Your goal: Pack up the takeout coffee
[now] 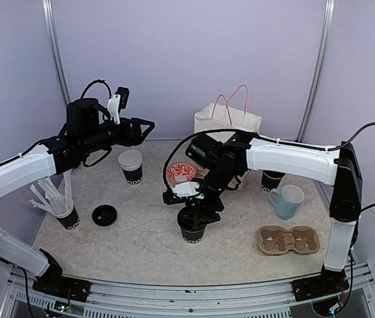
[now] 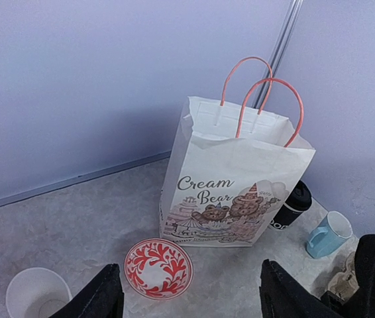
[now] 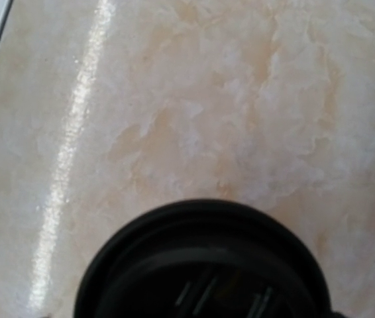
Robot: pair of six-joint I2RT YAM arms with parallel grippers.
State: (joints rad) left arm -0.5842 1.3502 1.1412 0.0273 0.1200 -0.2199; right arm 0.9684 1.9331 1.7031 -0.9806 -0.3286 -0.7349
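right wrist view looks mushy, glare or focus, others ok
Right wrist view: black lid too close, out of focus, glare streak on the table at left; left wrist view: sharp on the paper bag; top external view: evenly lit.

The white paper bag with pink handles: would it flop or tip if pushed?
The paper bag would probably slide or tip easily, since it stands tall and upright. Its creased, uneven top edge suggests thin walls that would likely crumple under the fingers.
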